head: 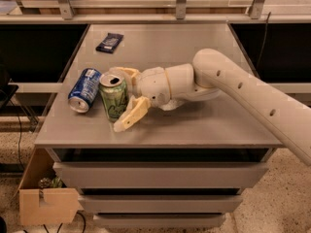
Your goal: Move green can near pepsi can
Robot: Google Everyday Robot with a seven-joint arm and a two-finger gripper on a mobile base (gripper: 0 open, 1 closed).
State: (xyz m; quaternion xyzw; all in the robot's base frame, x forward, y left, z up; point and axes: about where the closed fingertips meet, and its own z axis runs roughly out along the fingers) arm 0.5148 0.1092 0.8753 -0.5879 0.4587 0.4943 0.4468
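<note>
Two fingers [132, 111] of gripper [116, 99] straddle upright green can [112, 98], spread wide, seemingly not clamping. Pepsi can [84, 90] lies tipped just beside it, opposite arm; task looks nearly done.

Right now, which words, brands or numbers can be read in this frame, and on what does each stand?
Nothing here can be quoted as it reads.
green can: pale swirly lettering, too blurred to read.
pepsi can, lying on its side: white markings, not legible.
dark packet: no text that can be made out.
pincer, at the green can: no markings seen.
</note>
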